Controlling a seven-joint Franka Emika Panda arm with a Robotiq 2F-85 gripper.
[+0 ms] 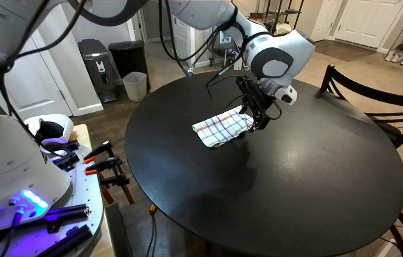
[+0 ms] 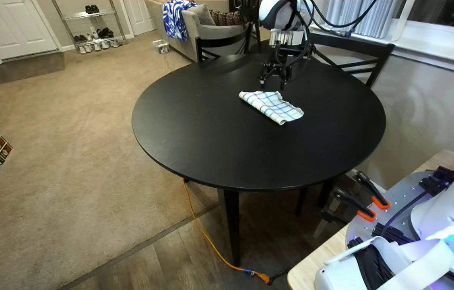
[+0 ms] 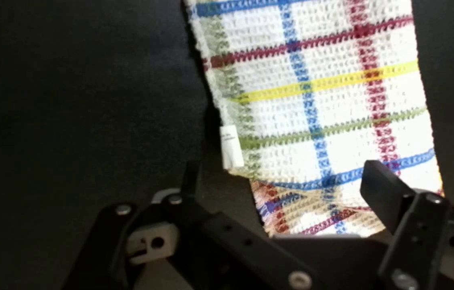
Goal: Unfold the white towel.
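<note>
The white towel (image 1: 221, 127) lies folded on the round black table (image 1: 294, 171), with blue, red, yellow and green stripes. It also shows in an exterior view (image 2: 272, 105) and in the wrist view (image 3: 339, 96), where a small white tag sits on its left edge. Its near end in the wrist view is turned back, with a second layer below. My gripper (image 3: 282, 167) is open, with the towel's tag corner in view between its fingers. In both exterior views the gripper (image 1: 248, 120) (image 2: 272, 87) is over or beside one end of the towel. Whether the fingers touch the cloth cannot be told.
Dark chairs (image 1: 376, 92) (image 2: 355, 52) stand around the table. The robot base stands on a wooden stand with clamps (image 1: 105, 164) beside the table. A white headset (image 2: 384, 266) lies on that stand.
</note>
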